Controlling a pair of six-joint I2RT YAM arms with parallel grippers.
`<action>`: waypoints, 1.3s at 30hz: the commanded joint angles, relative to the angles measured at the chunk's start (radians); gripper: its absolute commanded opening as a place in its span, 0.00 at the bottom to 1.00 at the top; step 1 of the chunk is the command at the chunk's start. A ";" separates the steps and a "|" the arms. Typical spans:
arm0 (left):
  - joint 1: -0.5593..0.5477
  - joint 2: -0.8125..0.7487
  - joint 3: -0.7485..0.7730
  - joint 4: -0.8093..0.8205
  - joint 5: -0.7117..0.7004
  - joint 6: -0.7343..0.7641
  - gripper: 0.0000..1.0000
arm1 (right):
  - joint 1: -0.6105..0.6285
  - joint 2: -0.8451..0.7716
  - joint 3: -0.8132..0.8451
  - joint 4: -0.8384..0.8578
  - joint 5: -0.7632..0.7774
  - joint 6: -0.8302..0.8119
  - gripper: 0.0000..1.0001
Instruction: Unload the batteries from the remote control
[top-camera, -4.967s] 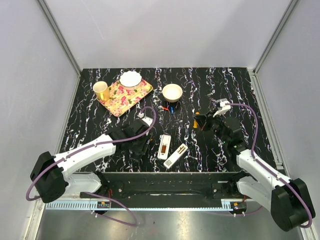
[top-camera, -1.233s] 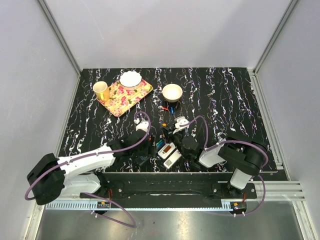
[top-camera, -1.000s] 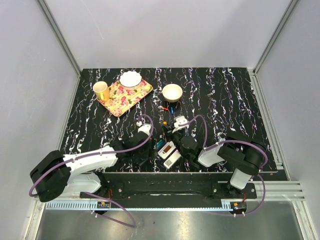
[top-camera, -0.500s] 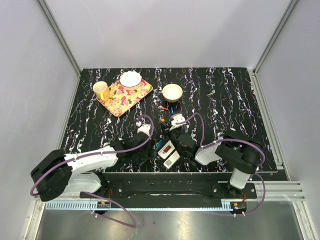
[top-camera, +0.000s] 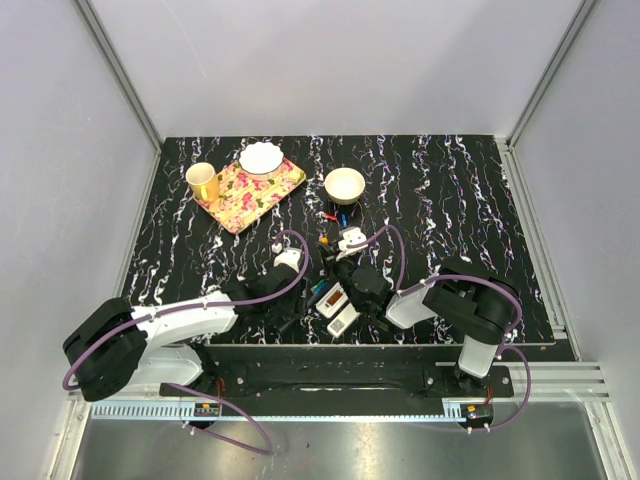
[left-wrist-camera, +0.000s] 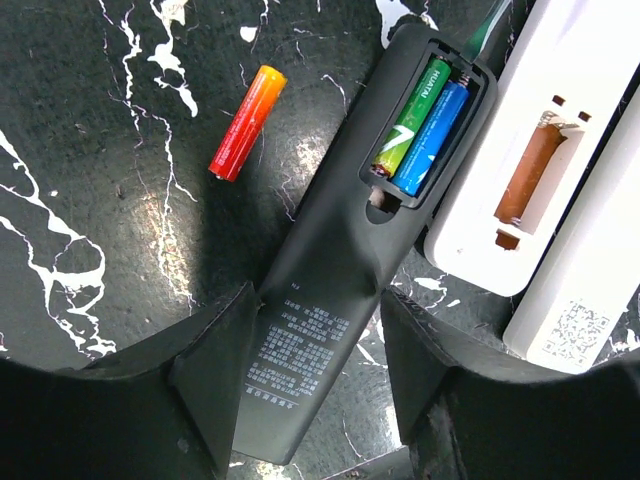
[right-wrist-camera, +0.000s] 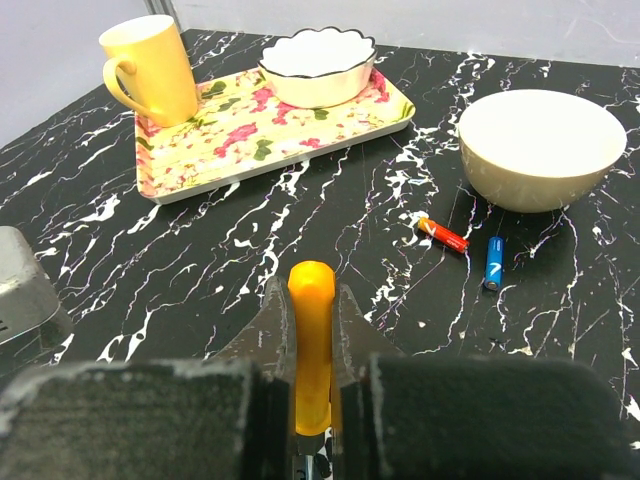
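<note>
Bright, even light from above fills every view. The glossy table (left-wrist-camera: 150, 260) carries soft white glare patches; shadows are faint. Close-up fingers (right-wrist-camera: 275, 330) look blurred, probably out of focus.

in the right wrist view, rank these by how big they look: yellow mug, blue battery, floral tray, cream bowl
1. floral tray
2. cream bowl
3. yellow mug (farther back, so true size unsure)
4. blue battery
</note>
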 joint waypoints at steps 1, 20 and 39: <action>-0.002 -0.007 -0.001 -0.005 0.014 -0.001 0.56 | 0.009 0.008 0.004 0.253 0.040 0.003 0.00; -0.002 0.045 -0.001 0.016 0.030 0.007 0.49 | 0.009 -0.037 0.005 0.255 -0.012 0.023 0.00; -0.002 0.071 -0.004 0.030 0.040 0.005 0.46 | 0.011 -0.030 -0.033 0.255 -0.038 0.051 0.00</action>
